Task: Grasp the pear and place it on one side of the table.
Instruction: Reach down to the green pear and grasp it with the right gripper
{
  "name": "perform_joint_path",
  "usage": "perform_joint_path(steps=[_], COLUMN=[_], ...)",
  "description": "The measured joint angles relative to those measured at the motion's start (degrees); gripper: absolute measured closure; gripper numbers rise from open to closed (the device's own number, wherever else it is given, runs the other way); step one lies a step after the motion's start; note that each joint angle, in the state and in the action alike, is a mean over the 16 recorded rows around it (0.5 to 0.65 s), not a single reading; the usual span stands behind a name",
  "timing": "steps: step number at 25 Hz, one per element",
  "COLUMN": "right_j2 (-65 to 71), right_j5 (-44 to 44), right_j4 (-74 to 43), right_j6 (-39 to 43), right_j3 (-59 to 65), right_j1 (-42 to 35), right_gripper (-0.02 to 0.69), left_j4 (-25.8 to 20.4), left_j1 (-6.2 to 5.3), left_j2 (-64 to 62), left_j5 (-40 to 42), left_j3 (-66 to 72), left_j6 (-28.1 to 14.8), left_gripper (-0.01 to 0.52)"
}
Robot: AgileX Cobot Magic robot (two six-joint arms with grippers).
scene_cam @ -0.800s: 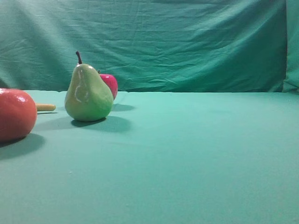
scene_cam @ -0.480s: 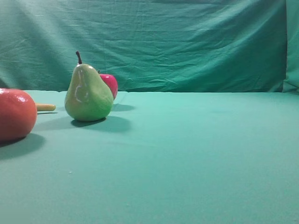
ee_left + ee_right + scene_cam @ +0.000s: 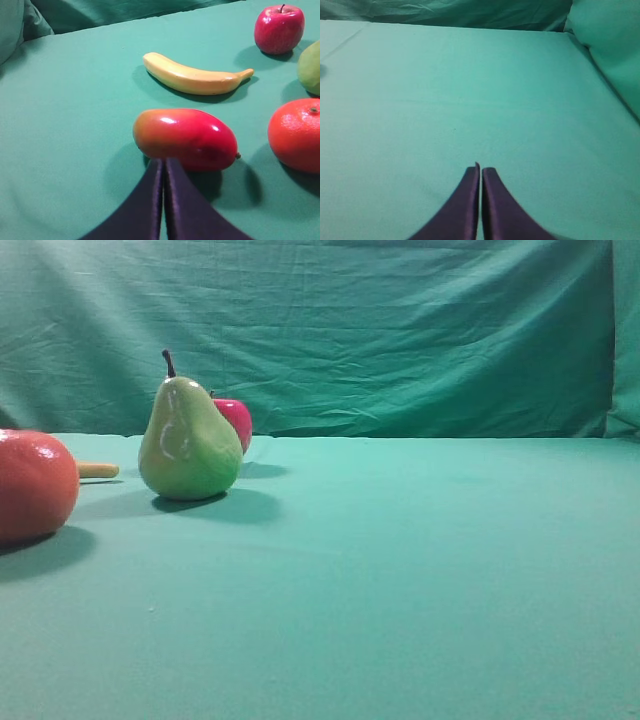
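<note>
The pear (image 3: pixel 190 445) stands upright on the teal table (image 3: pixel 400 570) at the left in the exterior view, its dark stem up. Only its green edge (image 3: pixel 311 67) shows at the right border of the left wrist view. My left gripper (image 3: pixel 163 162) is shut and empty, its tips just in front of a red mango (image 3: pixel 185 139), well away from the pear. My right gripper (image 3: pixel 481 170) is shut and empty over bare table cloth (image 3: pixel 470 100). Neither gripper shows in the exterior view.
A red apple (image 3: pixel 236 420) sits just behind the pear, also in the left wrist view (image 3: pixel 279 28). An orange-red round fruit (image 3: pixel 33 485) lies at the left edge. A banana (image 3: pixel 192 77) lies beyond the mango. A wrinkled green backdrop (image 3: pixel 400 330) closes the back.
</note>
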State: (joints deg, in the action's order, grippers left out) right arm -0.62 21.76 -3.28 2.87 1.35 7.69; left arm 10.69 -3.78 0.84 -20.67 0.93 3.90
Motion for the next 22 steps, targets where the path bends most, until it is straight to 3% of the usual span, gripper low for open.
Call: perform_joint_path(steps=[12, 22], right_j2=[2.72, 21.72], right_j5=[-9.32, -9.73], right_j4=[6.00, 9.11], right_j6=[0.39, -1.03], right_j3=[-2.73, -12.94], right_j1=[2.07, 10.25], right_gripper=[0.665, 0.665], left_j4=[0.00, 0.00], left_j1=[0.00, 0.00], left_j2=[0.00, 0.00], left_j5=[0.00, 0.00], left_j3=[0.00, 0.00], left_j6=[0.00, 0.00], left_gripper=[0.514, 0.514])
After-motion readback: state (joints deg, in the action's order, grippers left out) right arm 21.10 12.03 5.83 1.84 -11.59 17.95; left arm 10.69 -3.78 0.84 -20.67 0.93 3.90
